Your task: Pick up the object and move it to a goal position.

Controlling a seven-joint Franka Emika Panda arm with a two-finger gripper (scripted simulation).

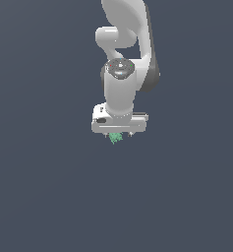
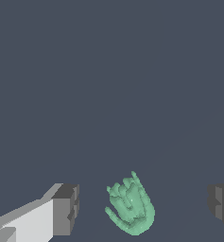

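Wrist view, left to right: one grey-tipped finger [image 2: 66,209], the mint-green ridged object [image 2: 131,208] lying between the two fingers with a clear gap on either side, and the opposite finger [image 2: 221,204] at the frame edge; the fingers [image 2: 144,208] stand spread wide and touch nothing. Exterior view: the white arm [image 1: 120,88] points straight down over the dark counter [image 1: 44,187], and the object [image 1: 116,138] shows just under the fingers [image 1: 118,134].

Light: you get even, soft simulator lighting, dim slate backdrop.
Shadows: none cast that you can see.
Sharpness: low-resolution, jagged edges; the object [image 2: 131,210] perhaps slightly soft.
Glare: none.
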